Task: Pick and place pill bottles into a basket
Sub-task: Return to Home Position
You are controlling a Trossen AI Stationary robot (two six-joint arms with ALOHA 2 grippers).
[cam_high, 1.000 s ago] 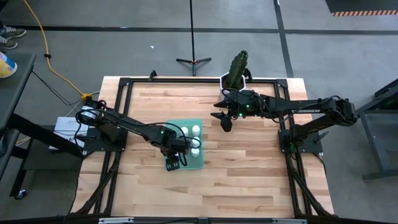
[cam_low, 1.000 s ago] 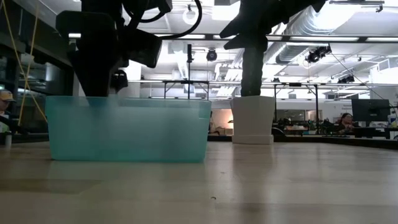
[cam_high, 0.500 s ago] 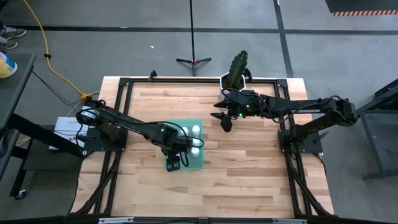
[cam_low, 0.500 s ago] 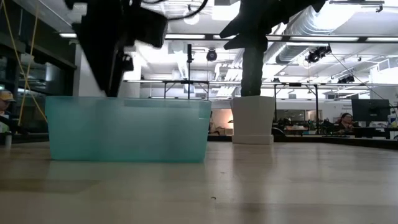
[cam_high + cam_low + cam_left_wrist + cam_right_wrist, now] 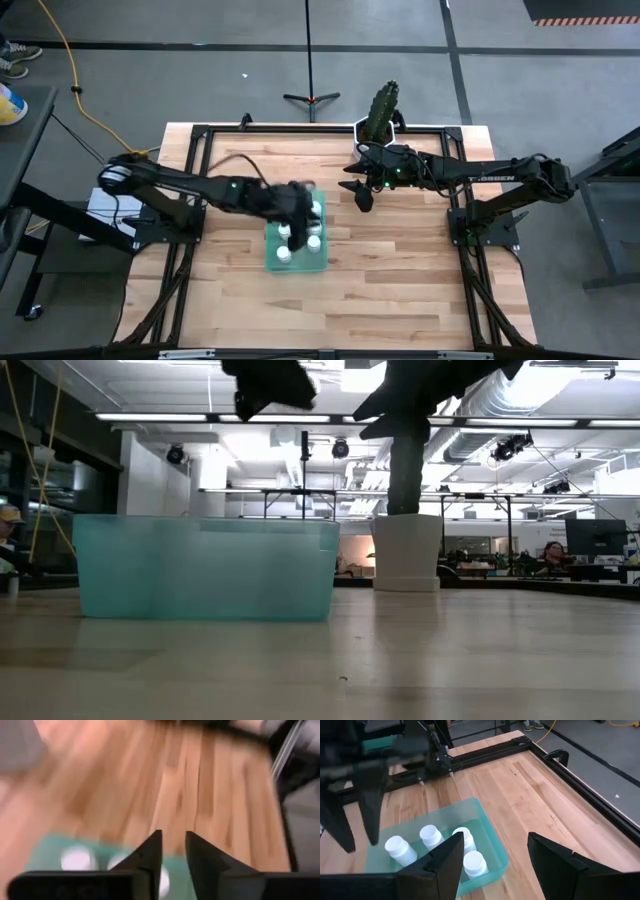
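Note:
The translucent green basket (image 5: 298, 263) stands on the wooden table left of centre and also shows in the low view (image 5: 205, 570). Several white pill bottles (image 5: 314, 228) stand upright on its floor; the right wrist view shows them too (image 5: 431, 836). My left gripper (image 5: 300, 202) is in the air over the basket's far end and high above it in the low view (image 5: 268, 382). Its fingers (image 5: 173, 851) stand a narrow gap apart with nothing between them. My right gripper (image 5: 362, 197) is open and empty above the table, right of the basket.
A white hexagonal pot (image 5: 378, 128) with a cactus stands at the table's far edge, behind my right arm, and also shows in the low view (image 5: 407, 552). Bare wood lies near and right of the basket. A black frame (image 5: 300, 131) runs around the table.
My left gripper has risen out of the basket's near end and swung fast toward the table's far edge, and now hangs over the basket's far end. The bottles it covered at the near end now show. My right arm has kept still.

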